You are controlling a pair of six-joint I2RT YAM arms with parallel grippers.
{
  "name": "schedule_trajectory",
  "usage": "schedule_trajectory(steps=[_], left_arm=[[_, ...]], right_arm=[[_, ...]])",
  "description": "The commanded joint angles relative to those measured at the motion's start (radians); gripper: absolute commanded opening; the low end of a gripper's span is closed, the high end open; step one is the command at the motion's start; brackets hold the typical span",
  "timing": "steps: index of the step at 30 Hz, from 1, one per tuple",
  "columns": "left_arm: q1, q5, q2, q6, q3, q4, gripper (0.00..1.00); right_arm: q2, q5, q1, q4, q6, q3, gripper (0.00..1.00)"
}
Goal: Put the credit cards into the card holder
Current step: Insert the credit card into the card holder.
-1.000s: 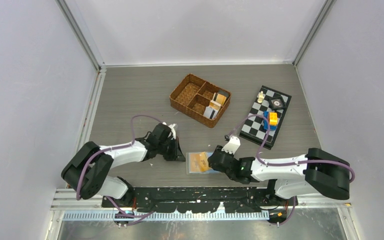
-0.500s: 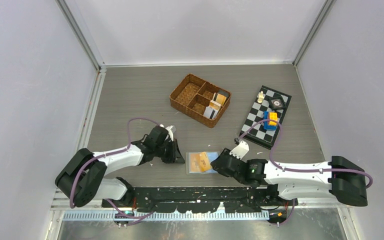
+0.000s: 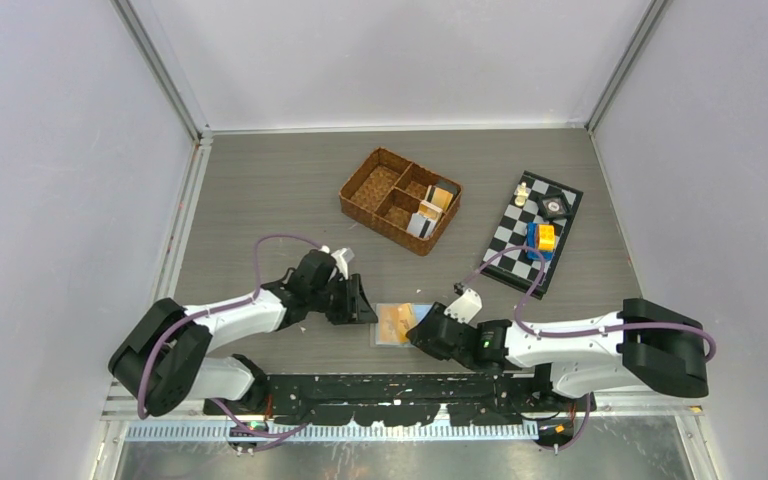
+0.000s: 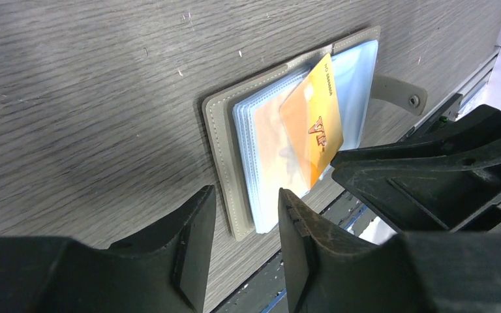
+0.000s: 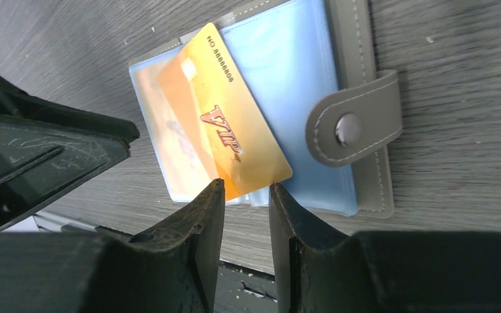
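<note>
Grey-olive folding card holder (image 5: 365, 78), clear blue sleeves: open flat on grey wood-grain counter (image 3: 280, 190), near edge, between both arms.
Gold plastic credit card (image 5: 228, 117): skewed, one end under sleeve, corner sticking out.
Low outstretched arm from left, left gripper (image 4: 244, 195): jaws apart at holder's edge.
Low arm from right, right gripper (image 5: 246, 186): jaws narrowly apart at card's corner.

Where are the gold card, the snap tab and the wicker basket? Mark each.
gold card (image 5: 225, 124), right wrist view, printed face.
snap tab (image 5: 349, 129), right wrist view, metal stud.
wicker basket (image 3: 359, 172), top view, left rim.
</note>
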Motion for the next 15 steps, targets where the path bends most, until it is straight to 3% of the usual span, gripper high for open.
schedule_trajectory(steps=[1,15], left_arm=[[-0.002,0.03,0.029,-0.004,0.009,0.063,0.42],[-0.02,0.013,0.057,-0.001,-0.003,0.069,0.23]], right_arm=[[0.013,0.017,0.009,0.055,0.029,0.022,0.36],[0.065,0.003,0.018,0.087,0.045,0.039,0.33]])
